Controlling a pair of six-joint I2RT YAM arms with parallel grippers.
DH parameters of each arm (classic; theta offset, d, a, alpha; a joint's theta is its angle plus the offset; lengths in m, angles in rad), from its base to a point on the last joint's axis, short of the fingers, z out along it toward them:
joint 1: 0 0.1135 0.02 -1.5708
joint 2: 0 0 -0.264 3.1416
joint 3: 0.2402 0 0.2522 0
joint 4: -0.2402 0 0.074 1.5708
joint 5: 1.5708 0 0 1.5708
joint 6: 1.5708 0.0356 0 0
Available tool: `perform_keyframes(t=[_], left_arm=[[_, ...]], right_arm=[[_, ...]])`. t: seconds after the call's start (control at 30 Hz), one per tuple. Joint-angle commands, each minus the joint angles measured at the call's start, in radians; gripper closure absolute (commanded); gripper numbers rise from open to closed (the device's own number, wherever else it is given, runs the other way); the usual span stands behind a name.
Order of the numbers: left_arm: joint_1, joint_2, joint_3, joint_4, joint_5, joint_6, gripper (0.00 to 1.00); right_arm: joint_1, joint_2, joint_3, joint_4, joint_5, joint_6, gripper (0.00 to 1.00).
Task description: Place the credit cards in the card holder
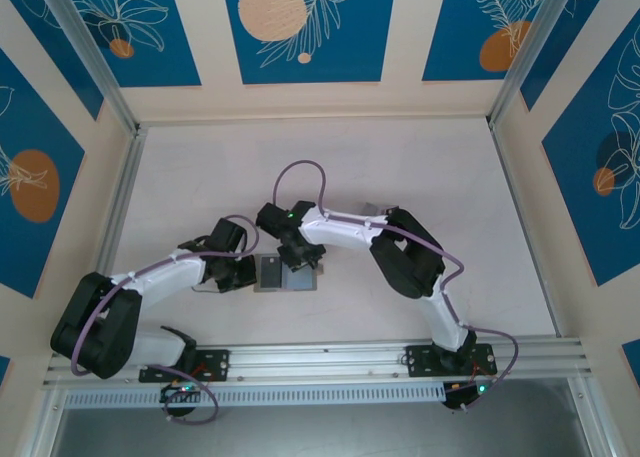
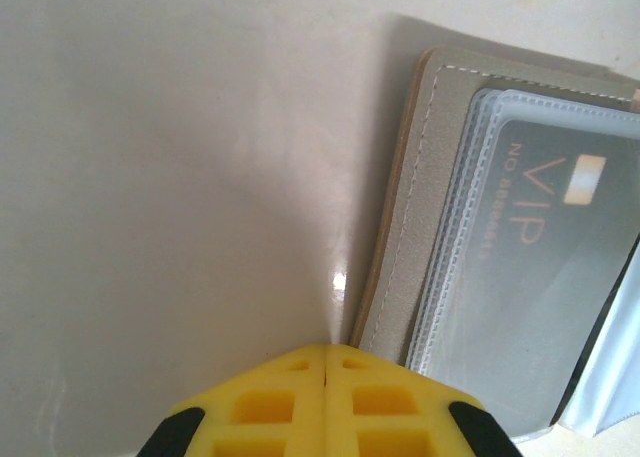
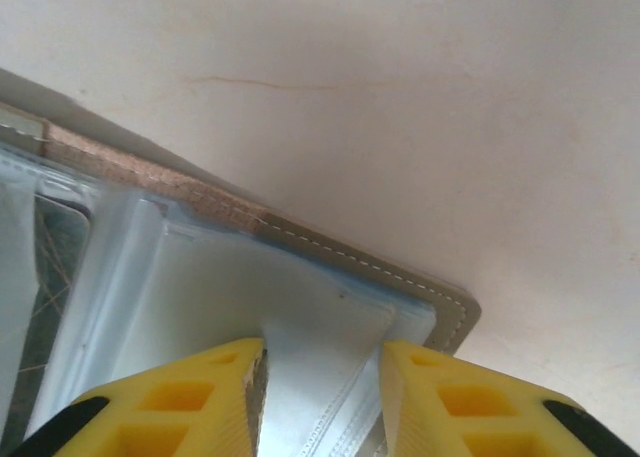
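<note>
Left claw (image 2: pixel 326 362), clenched empty, sits at the holder (image 2: pixel 400 237) edge; right claw (image 3: pixel 322 367), parted over a sleeve (image 3: pixel 300 302), holds no card.

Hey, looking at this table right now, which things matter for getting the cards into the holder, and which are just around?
For the job: card holder, its clear sleeves, VIP card in a sleeve, left gripper shut beside the holder, right gripper open over a sleeve.
Just around: table, metal rail, patterned wall panels.
</note>
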Motion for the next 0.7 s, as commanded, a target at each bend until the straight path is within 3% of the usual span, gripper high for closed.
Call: perform_keyframes(t=[0.0,0.3,0.67], left_arm=[[-0.004,0.047,-0.031,0.058,0.017,0.012,0.97],[-0.004,0.051,-0.03,0.058,0.019,0.012,0.98],[-0.006,0.061,-0.026,0.064,0.025,0.012,0.98]], right_arm=[[0.02,0.035,0.029,-0.092,0.107,0.013,0.62],[0.046,0.031,0.03,-0.038,0.09,-0.037,0.62],[0.04,0.045,-0.004,0.018,-0.007,-0.091,0.73]])
